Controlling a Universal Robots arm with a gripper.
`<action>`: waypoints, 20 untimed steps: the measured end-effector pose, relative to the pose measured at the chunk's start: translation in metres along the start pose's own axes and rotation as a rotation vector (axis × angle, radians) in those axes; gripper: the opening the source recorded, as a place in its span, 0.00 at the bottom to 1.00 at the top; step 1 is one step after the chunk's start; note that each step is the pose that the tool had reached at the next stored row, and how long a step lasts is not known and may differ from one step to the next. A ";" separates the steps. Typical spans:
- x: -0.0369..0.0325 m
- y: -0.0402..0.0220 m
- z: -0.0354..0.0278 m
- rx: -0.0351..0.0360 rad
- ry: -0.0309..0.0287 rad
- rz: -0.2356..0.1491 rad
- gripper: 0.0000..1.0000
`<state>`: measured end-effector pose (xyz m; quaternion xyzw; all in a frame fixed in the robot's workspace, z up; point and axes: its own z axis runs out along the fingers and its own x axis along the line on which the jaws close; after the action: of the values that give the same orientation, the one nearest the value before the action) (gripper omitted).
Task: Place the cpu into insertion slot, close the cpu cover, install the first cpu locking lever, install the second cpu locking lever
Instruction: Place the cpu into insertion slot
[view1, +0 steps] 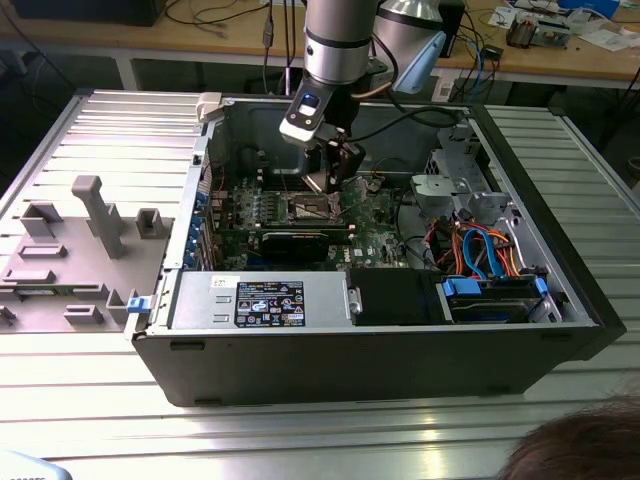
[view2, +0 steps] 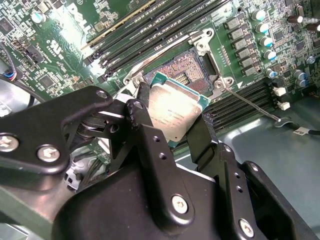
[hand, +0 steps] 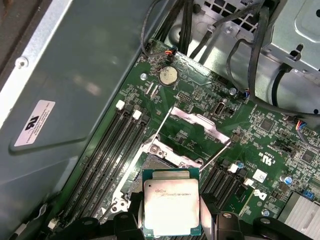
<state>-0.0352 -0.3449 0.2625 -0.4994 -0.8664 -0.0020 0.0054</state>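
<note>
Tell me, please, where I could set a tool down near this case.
Bare ribbed table lies in front of the computer case and to the exterior view's right. Crowded: the grey fixture on that view's left, and inside the case, where the gripper holds the cpu.

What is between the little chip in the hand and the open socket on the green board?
Nothing: in the second wrist view the cpu hangs over the open insertion slot, only air between.
</note>
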 end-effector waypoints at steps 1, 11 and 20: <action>0.0000 0.0000 0.0000 0.0000 0.0000 0.002 0.54; 0.0000 0.0000 0.0002 -0.0003 0.0000 0.019 0.54; 0.0000 0.0000 0.0005 -0.0005 0.0001 0.040 0.54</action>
<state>-0.0352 -0.3449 0.2620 -0.5165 -0.8563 -0.0022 0.0053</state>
